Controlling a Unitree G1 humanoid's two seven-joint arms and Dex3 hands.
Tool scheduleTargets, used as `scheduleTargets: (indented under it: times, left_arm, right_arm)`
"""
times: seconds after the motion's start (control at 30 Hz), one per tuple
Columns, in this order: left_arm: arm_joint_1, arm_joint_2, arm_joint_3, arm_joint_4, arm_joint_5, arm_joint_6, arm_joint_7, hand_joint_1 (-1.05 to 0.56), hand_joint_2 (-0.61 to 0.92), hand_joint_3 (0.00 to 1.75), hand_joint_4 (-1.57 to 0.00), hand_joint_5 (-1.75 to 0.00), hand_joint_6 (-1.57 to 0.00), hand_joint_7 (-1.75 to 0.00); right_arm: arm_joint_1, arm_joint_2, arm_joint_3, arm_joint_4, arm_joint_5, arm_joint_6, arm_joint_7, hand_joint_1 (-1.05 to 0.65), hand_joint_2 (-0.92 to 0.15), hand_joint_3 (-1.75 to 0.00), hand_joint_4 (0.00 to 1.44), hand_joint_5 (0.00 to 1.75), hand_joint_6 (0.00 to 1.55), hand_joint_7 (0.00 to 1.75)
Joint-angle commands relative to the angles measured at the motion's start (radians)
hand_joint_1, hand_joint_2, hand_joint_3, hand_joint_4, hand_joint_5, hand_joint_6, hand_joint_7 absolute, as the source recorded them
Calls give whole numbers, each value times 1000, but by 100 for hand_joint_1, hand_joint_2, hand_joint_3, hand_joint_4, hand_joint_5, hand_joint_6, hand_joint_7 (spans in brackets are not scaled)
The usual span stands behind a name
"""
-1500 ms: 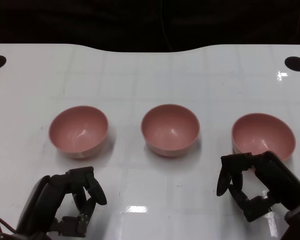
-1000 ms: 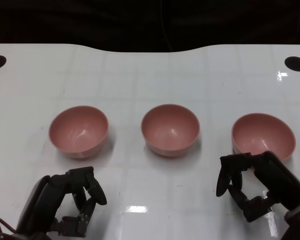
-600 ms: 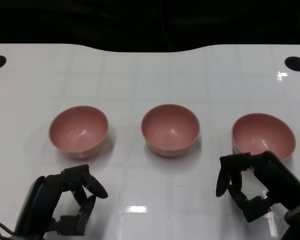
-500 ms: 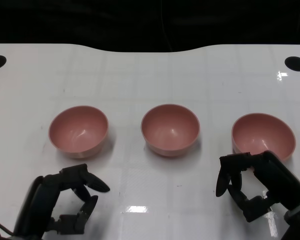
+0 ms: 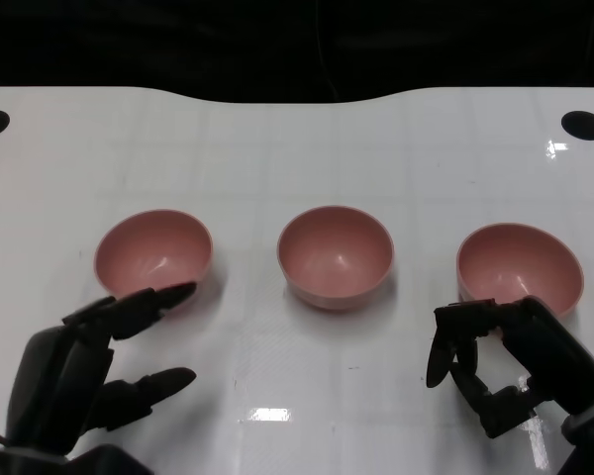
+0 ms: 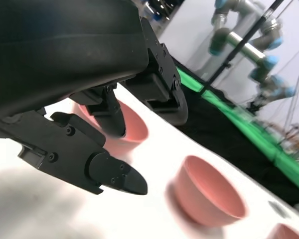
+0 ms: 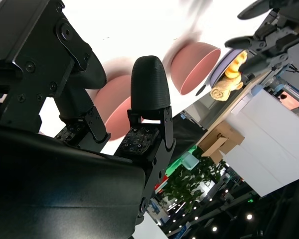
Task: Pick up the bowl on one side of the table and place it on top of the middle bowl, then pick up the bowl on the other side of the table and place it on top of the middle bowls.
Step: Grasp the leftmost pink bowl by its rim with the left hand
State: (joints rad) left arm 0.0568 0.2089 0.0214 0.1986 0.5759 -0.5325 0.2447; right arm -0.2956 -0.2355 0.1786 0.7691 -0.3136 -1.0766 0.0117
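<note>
Three pink bowls stand in a row across the white desk point(image 5: 297, 139), upright and well apart. The left bowl point(image 5: 153, 259) sits at the left, the middle bowl point(image 5: 336, 256) at the centre, the right bowl point(image 5: 520, 270) at the right; none is stacked yet.

My left robot hand point(image 5: 84, 371) hovers near the left bowl, released, its fingers point(image 5: 144, 305) spread, with the uppermost tip just beside the near rim; whether it touches I cannot tell. My right robot hand point(image 5: 495, 366) hangs just near of the right bowl with fingers curled inward, grasping nothing; it overlaps the bowl's near rim in the head view, so contact is uncertain.

I judge the bowls to be light, rigid and thin-walled, probably plastic or melamine, with a smooth glossy surface that may slip under the pads. The rounded outer wall offers little purchase, so I would take hold at the rim, pinching the near wall between thumb inside and fingers outside. A light bowl may skid on the glossy desk if nudged before the grip closes.
</note>
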Motion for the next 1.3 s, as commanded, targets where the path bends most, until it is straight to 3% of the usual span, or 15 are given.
scheduleTargets:
  times: [0.03,0.2,0.53,0.8,0.9,1.23,1.27,1.3]
  left_arm:
    - [18,26,-11,-115,82,150,-26,-46,91,2,-44,-45,-47,0]
    - [2,53,-53,-195,205,297,-19,-47,90,0,-41,-39,-43,0]
    - [-86,73,-156,-182,397,527,-20,-46,92,1,-35,-35,-37,0]
    - [-204,91,-255,-62,454,636,-43,-47,91,1,-42,-39,-43,-3]
    - [-260,87,-294,9,456,661,-48,-45,92,1,-50,-30,-50,-2]
    - [-397,78,-398,202,448,734,-60,-43,91,0,-64,-29,-58,-3]
    - [-406,78,-406,217,443,736,-60,-40,92,0,-68,-55,-60,-2]
    - [-413,78,-413,227,439,738,-59,-39,92,0,-62,-76,-61,-1]
  right_arm:
    - [14,-7,-7,-13,10,3,-1,14,-8,-171,94,175,93,128]
    - [21,-6,-9,-26,11,12,-2,13,-9,-170,93,175,92,129]
    - [25,-4,-10,-38,8,24,0,11,-10,-169,92,175,90,131]
    - [27,-3,-10,-38,7,19,0,11,-9,-170,92,175,89,131]
    - [29,-8,-11,-40,8,20,4,12,-9,-170,91,175,89,132]
    - [31,-12,-13,-42,4,17,6,11,-11,-167,91,175,88,132]
    - [30,-13,-14,-42,3,15,6,11,-11,-167,91,175,88,132]
    - [30,-14,-14,-41,2,14,5,11,-11,-167,91,175,88,132]
